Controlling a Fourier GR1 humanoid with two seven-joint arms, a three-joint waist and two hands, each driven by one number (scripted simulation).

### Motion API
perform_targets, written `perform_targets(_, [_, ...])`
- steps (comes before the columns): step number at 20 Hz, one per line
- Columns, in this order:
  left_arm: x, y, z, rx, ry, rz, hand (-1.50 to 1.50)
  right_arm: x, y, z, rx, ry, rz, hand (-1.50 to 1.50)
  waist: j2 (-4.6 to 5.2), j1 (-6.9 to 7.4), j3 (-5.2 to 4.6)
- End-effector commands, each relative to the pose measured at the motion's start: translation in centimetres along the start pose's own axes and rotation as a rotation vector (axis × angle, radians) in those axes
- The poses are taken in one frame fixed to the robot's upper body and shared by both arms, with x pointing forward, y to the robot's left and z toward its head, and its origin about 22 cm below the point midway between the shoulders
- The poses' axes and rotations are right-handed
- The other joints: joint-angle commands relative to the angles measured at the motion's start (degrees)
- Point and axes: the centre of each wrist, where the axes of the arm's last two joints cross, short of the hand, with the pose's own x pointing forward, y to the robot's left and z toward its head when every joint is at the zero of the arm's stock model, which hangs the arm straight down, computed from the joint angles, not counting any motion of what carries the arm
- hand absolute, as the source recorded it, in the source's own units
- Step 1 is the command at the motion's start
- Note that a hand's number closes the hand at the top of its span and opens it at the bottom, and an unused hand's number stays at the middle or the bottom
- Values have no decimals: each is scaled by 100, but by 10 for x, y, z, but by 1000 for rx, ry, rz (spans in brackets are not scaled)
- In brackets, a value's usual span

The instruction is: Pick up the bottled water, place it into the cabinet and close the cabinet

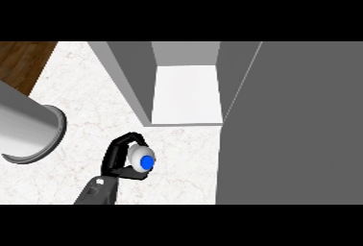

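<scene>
- The small clear bottled water with a round blue cap [143, 160] is seen from above, cap up, held above the white marble counter top [85, 86].
- One black hand [119, 156] on a grey forearm [94, 192] comes in from the lower edge, left of the middle; from this view alone I cannot tell which arm it is.
- That hand is curled round the bottle: fingers arch over its far side and left side, and the thumb wraps under its near side, so the bottle sits inside the curl, just right of the palm.
- The grey open cabinet [135, 77] stands beyond the bottle; its white inner floor [186, 93] lies ahead and slightly right of the hand, and apart from it.
- The broad grey cabinet door [291, 125] fills the view's right side, just right of the bottle.
- A large grey cylinder [28, 127] lies at the left edge, apart from the hand.
- Brown wooden floor [21, 62] shows at top left.
</scene>
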Motion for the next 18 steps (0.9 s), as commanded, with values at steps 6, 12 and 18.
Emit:
perform_targets(6, [42, -54, -53, 23, 13, 36, 150, 36, -7, -11, -9, -61, 19, -150, 19, 11, -18])
perform_targets(12, [72, -99, -83, 10, 59, 17, 150, 30, -3, -5, 9, -47, 23, -150, 26, -109, -22])
perform_targets(18, [102, -118, -130, 86, 65, -37, 150, 37, -12, -4, -6, -72, 21, -150, 76, -254, -24])
